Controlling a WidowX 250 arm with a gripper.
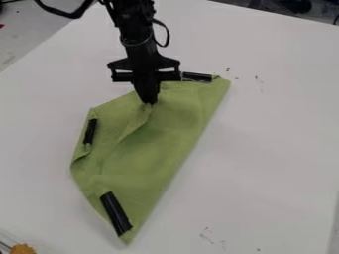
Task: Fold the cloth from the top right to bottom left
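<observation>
On my camera feed the black two-finger gripper hangs over the far part of the light green, creased cloth, fingers drawn together on a pinch of it, the cloth lying across the middle of the white table, with its pointed end toward the near edge. Three things sit on its margins where I have to mind them: a short black strip right beside the gripper, a thin black strip along the left margin and a wide black strip by the point. Toward the table's near left I see a small orange lump, well apart from the cloth.
</observation>
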